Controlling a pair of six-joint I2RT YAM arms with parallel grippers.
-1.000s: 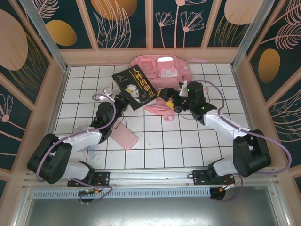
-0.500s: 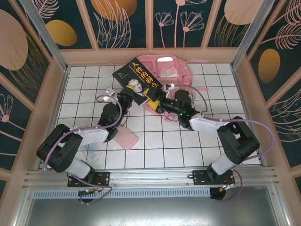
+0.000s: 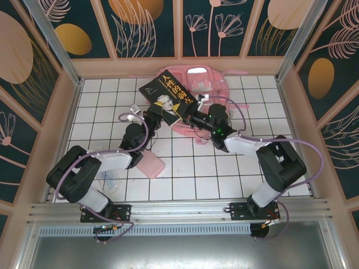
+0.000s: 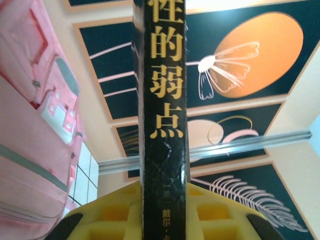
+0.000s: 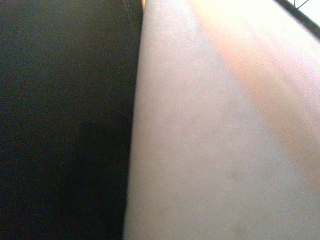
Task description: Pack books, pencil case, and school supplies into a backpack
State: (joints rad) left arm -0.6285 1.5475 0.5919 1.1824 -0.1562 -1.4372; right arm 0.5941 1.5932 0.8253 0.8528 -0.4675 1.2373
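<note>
A black book hangs tilted over the backpack at the worktop's far edge, left hand pinching its near end, right hand against its corner, grip unclear, seemingly taking it over from the left.

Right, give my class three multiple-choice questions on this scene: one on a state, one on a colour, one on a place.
1. The book is: A lying open; B closed and raised off the table; C torn in half.
2. Its large spine characters are: A yellow; B green; C red.
3. The pencil case lies: A on the book; B against the back wall; C on the table, left of centre.
B, its cover is shut and tilted above the tiles; A, the left wrist view shows yellow; C, it rests flat on white tiles.
</note>
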